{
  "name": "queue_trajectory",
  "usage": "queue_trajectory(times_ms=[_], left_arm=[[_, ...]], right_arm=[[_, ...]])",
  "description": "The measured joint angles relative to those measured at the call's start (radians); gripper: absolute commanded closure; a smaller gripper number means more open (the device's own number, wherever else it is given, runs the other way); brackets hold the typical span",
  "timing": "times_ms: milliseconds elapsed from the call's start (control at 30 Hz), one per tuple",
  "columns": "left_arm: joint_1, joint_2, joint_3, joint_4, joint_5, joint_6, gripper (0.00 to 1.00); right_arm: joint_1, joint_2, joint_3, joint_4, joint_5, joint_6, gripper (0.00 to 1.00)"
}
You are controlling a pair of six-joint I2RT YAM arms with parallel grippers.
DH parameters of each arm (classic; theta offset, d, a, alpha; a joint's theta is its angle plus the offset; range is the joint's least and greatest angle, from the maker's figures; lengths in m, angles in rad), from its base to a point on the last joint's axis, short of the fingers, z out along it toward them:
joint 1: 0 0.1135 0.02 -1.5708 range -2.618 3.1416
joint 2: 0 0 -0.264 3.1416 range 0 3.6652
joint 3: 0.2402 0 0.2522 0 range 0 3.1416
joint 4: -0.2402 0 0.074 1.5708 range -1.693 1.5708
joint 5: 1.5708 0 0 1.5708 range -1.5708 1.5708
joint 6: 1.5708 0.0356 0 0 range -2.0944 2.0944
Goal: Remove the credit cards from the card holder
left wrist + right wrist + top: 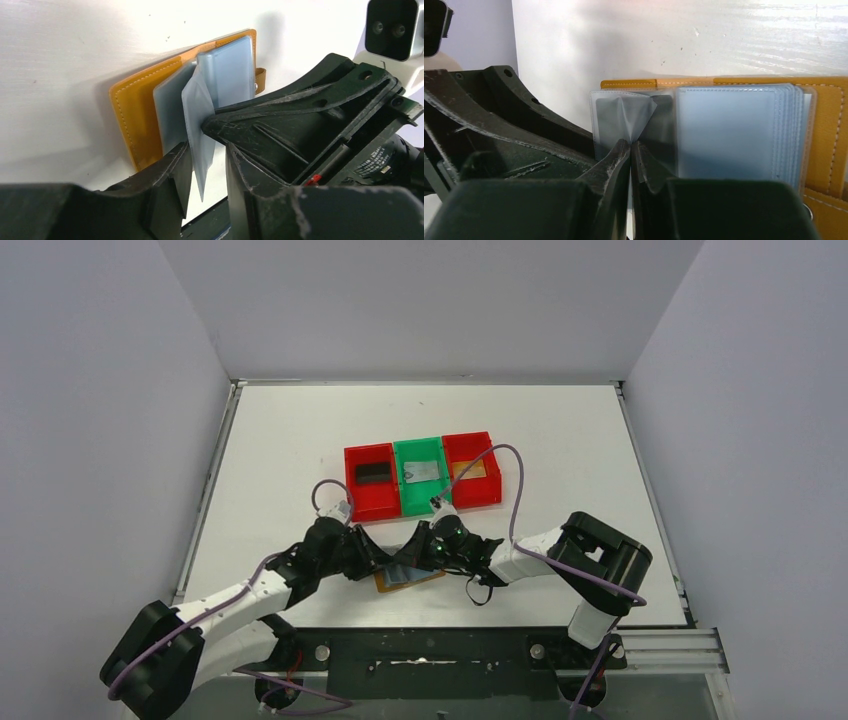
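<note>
The table (pixel 300 440) carries a left red bin (pixel 350 502), a green bin (pixel 400 492) and a right red bin (pixel 494 490). They hold a black card (pixel 372 473), a silver card (pixel 424 471) and an orange card (pixel 474 470). The holder (pixel 132 115) lies open flat at the near edge, between the arms. It is probably light and would slide if tugged, so one side needs pinning. Its cover is tan with pale stitching and looks fairly stiff. The blue-grey sleeves look thin, limp and slick, best taken by a free edge. The right gripper (pixel 630 145) is clamped on one sleeve (pixel 624 117), crumpling it. The left gripper (pixel 207 157) straddles that sleeve, jaws narrowly apart. I cannot tell whether any sleeve holds a card.
</note>
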Motion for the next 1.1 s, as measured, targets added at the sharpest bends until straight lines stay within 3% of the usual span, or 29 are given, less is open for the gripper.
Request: queue_trajectory(times_ms=[200, 433, 867, 1100], left_arm=[[-0.002, 0.005, -0.015, 0.002, -0.001, 0.004, 0.93], [-0.002, 0.049, -0.015, 0.008, 0.000, 0.030, 1.00], [-0.005, 0.086, 0.103, -0.113, 0.003, 0.159, 1.00], [-0.005, 0.166, 0.259, -0.298, 0.001, 0.274, 1.00]], right_arm=[[-0.005, 0.000, -0.008, 0.010, -0.005, 0.001, 0.84], [-0.005, -0.054, -0.012, -0.050, 0.020, -0.009, 0.58], [0.018, -0.187, 0.126, -0.560, 0.333, -0.087, 0.53], [0.028, -0.153, 0.143, -0.671, 0.366, -0.112, 0.55]])
